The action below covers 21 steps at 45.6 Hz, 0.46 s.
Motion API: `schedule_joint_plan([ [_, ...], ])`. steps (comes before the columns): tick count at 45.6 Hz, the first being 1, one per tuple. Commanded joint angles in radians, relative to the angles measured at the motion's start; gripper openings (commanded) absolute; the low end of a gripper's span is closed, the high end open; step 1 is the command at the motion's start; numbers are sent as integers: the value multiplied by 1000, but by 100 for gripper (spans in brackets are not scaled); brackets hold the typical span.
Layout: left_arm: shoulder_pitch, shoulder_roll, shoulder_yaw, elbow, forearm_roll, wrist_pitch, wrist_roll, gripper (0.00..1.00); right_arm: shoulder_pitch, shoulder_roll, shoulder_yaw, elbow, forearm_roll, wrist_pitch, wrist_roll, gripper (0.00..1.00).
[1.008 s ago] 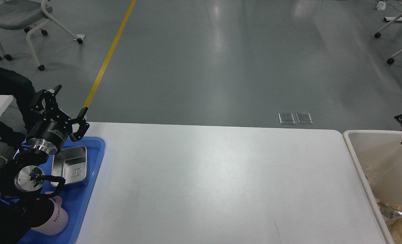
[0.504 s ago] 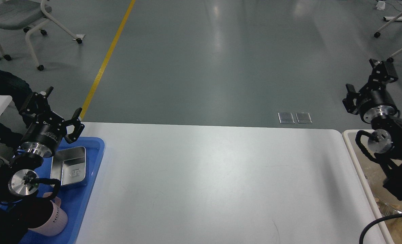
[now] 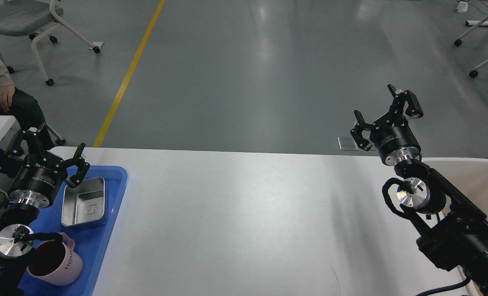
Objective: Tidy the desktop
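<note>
Left gripper (image 3: 48, 144): fingers spread wide apart, nothing between them. It is raised above the far left corner of the desktop (image 3: 252, 218), over the far end of the blue tray (image 3: 106, 230), fingers pointing up and away from the camera. The black wrist body sits below it, then a silver joint disc lower down at the left edge of the view; the arm comes in from the lower left corner.

Right gripper (image 3: 385, 113): released too, both fingers splayed, empty. It is held beyond the far right edge of the desktop, seen against the grey floor, fingers pointing up and away. Below it come a silver collar, a silver joint disc with a black cable looped round it, and thick black links running to the lower right corner of the view. The lower arm crosses the desktop's right edge and hides part of the beige bin (image 3: 480, 172) beside it.

Desktop: wide, white, matte, rounded far corners, filling the lower middle of the view. Its middle stretch is bare; faint dark scuffs show near the front edge. Soft shadows of the arms fall on the right part.

Blue tray lies on the left end of the desktop. In it: a steel rectangular dish (image 3: 84, 201), open side up, and nearer the camera a pink mug (image 3: 56, 261) with a dark inside.
</note>
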Motion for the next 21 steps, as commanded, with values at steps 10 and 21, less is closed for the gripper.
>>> schedule_joint_plan([
  [10, 1, 0, -2, -1, -1, 3, 4, 96, -61, -33, 16, 46, 0, 4, -3, 100],
  [21, 2, 2, -2, -2, -1, 4, 5, 96, -59, -35, 39, 45, 17, 4, -70, 100],
])
